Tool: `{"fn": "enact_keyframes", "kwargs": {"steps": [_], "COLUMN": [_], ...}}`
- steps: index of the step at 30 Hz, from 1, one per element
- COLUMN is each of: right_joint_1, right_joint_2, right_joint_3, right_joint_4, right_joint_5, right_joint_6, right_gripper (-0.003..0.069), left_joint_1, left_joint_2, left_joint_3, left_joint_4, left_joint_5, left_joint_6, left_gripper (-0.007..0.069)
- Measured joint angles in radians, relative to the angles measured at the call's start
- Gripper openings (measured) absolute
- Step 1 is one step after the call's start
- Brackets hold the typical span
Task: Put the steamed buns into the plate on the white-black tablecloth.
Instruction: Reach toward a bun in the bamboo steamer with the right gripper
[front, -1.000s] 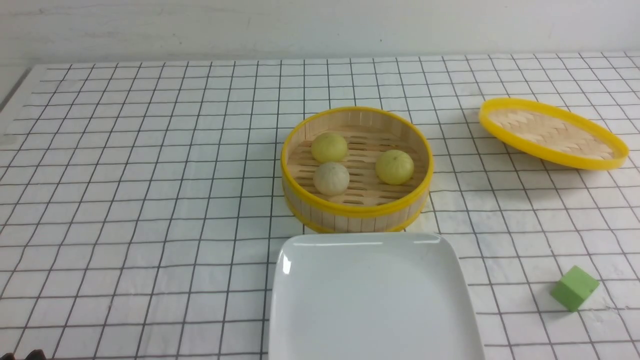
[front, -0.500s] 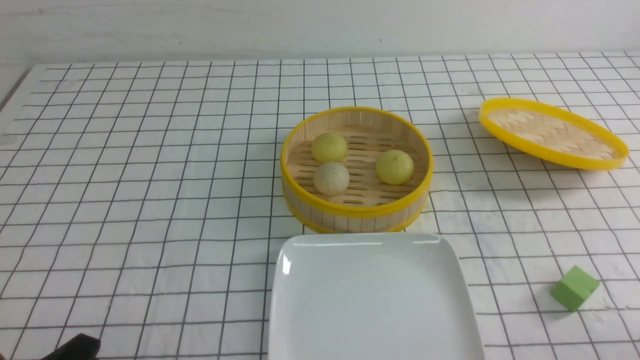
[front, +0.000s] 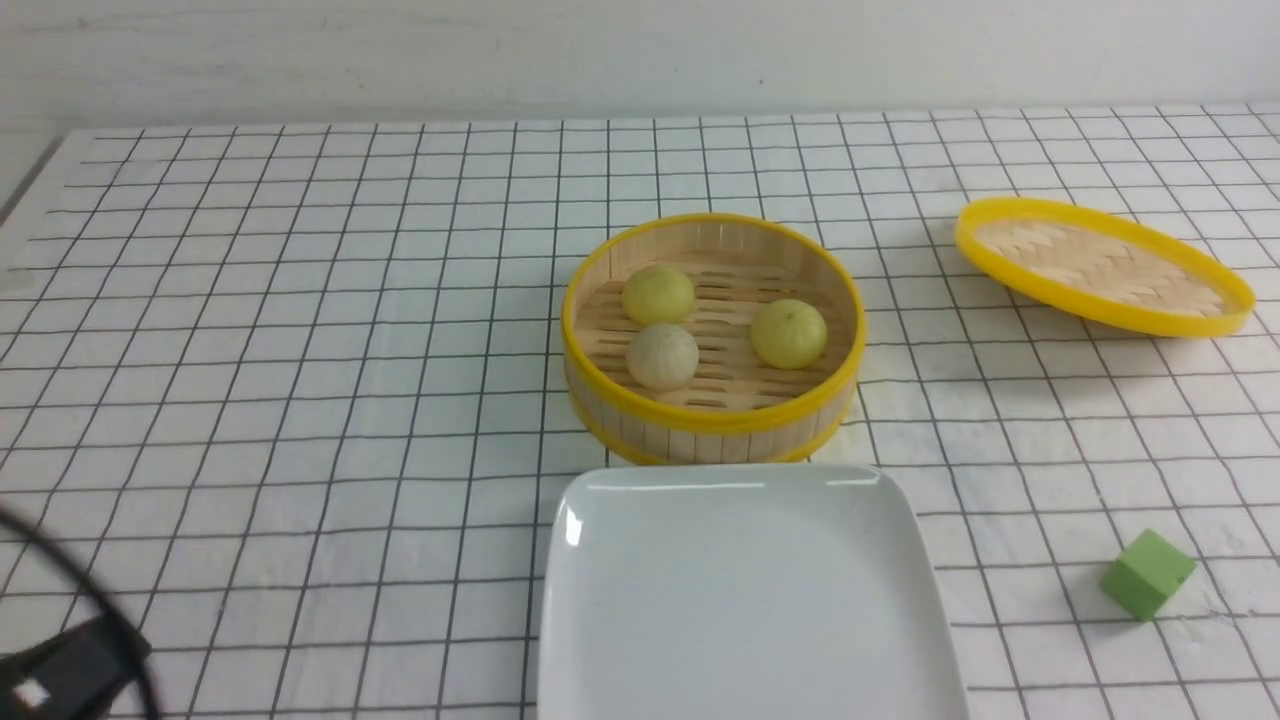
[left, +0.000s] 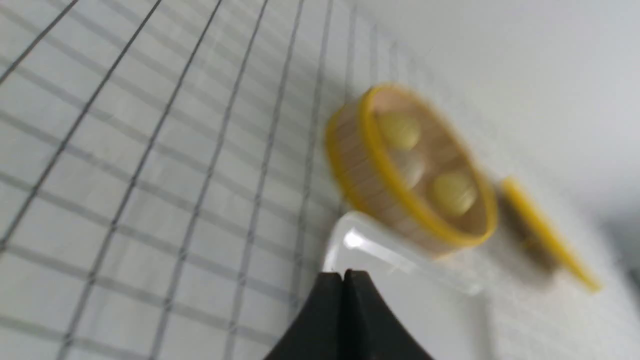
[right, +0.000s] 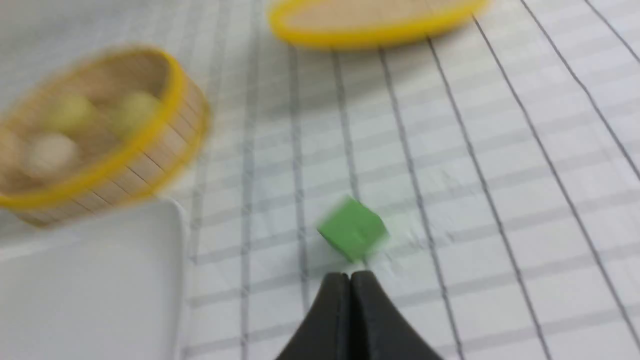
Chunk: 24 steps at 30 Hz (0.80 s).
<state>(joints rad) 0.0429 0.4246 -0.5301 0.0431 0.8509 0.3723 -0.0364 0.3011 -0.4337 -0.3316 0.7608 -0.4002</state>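
nestling in steamer (front: 700, 436), three steamed buns (front: 661, 356)

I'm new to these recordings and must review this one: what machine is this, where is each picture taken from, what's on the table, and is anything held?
It is a robot with two arms, each ending in a hand. The wide picture looks forward from between the arms; the other two come from wrist cameras. On the white-black tablecloth sit a bamboo basket holding three steamed buns, an empty white plate nearer the robot, the lid to the right, and a green cube. The left hand and right hand are both shut, holding nothing.
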Motion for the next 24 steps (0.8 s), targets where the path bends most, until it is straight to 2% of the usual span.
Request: {"fn": "enact_keyframes", "kwargs": {"steps": [2, 4, 8, 10, 11, 12, 14, 17, 18, 20, 23, 24], "right_joint_1": [0.000, 0.000, 0.011, 0.045, 0.053, 0.086, 0.143, 0.231, 0.236, 0.291, 0.318, 0.340], "right_joint_2": [0.154, 0.275, 0.493, 0.633, 0.658, 0.746, 0.876, 1.037, 1.037, 1.157, 1.236, 1.300], "right_joint_3": [-0.078, -0.130, -0.185, -0.231, -0.242, -0.284, -0.369, -0.516, -0.527, -0.664, -0.779, -0.879], "right_joint_4": [-0.003, 0.055, 0.329, 0.510, 0.521, 0.588, 0.632, 0.616, 0.613, 0.541, 0.452, 0.364], "right_joint_5": [0.124, 0.162, 0.101, 0.074, 0.071, 0.065, 0.049, 0.030, 0.030, 0.009, 0.001, -0.004], "right_joint_6": [0.010, -0.041, -0.324, -0.530, -0.544, -0.625, -0.695, -0.717, -0.717, -0.680, -0.616, -0.552], "right_gripper": [-0.0013, -0.0013, 0.0002, 0.0037, 0.0041, 0.0077, 0.0148, 0.0254, 0.0260, 0.0326, 0.0355, 0.0367], "left_joint_1": [0.000, 0.000, 0.000, 0.000, 0.000, 0.000, 0.000, 0.000, 0.000, 0.000, 0.000, 0.000], "left_joint_2": [0.128, 0.249, 0.437, 0.512, 0.523, 0.554, 0.586, 0.607, 0.608, 0.608, 0.608, 0.608], "left_joint_3": [-0.061, -0.122, -0.202, -0.228, -0.231, -0.237, -0.238, -0.238, -0.238, -0.238, -0.238, -0.238], "left_joint_4": [0.081, 0.159, 0.261, 0.269, 0.269, 0.265, 0.251, 0.239, 0.238, 0.236, 0.232, 0.225], "left_joint_5": [0.142, 0.243, 0.301, 0.293, 0.291, 0.274, 0.257, 0.248, 0.245, 0.242, 0.243, 0.246], "left_joint_6": [0.036, 0.054, 0.078, 0.102, 0.104, 0.110, 0.114, 0.114, 0.114, 0.114, 0.114, 0.114], "left_gripper": [0.0002, 0.0002, 0.0002, 0.0002, 0.0002, 0.0005, 0.0016, 0.0037, 0.0039, 0.0074, 0.0108, 0.0143]}}
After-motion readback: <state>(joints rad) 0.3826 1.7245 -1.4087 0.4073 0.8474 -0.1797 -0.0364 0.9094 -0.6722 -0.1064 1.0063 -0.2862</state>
